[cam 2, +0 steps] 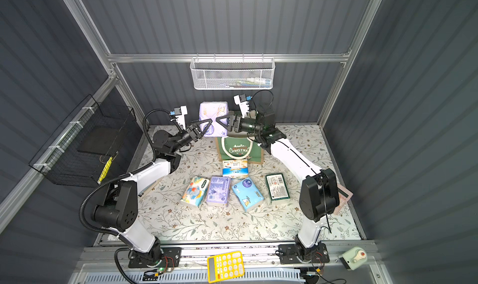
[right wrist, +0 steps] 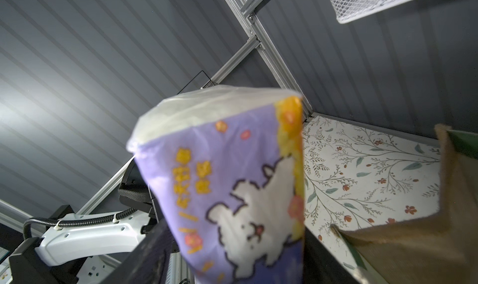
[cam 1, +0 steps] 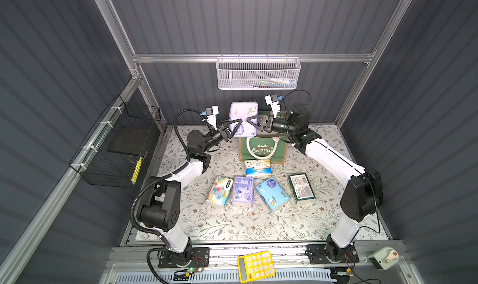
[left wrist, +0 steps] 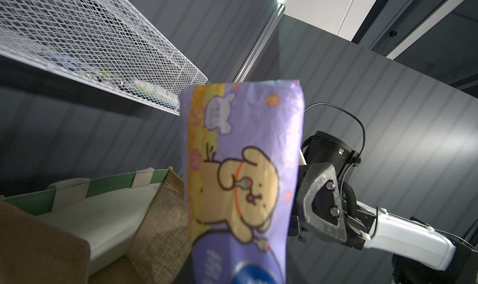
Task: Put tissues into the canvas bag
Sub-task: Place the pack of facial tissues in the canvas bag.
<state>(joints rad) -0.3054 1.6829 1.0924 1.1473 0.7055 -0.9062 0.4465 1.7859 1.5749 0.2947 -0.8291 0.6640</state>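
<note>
Where the lavender plastic-wrapped tissue pack (cam 1: pixel 244 113) hangs: in the air, standing on end, higher than the rim of the boxy green-fronted canvas bag (cam 1: pixel 280 150) and close to it. I cannot tell whether it is straight over the mouth.
Left end effector (cam 1: pixel 236 127): closed on the pack's lower part from its own side. The cartoon dog print fills the left wrist view.
Right end effector (cam 1: pixel 250 122): at the pack's opposite side, with the pack between its fingers in the right wrist view. Whether they press it, I cannot tell.
Canvas bag: upright on the floral-patterned bench (cam 1: pixel 232 225), mouth open, cream lining showing in the left wrist view.
Other tissue packs: five lie on the bench in front of the bag.
- Nearest the bag: the white-blue-orange pack (cam 1: pixel 258 168), just beside its front.
- Row nearer the arm bases: cartoon-printed white pack (cam 1: pixel 219 191), purple-white pack (cam 1: pixel 242 190), light blue pack (cam 1: pixel 272 194), dark green pack (cam 1: pixel 301 188).
</note>
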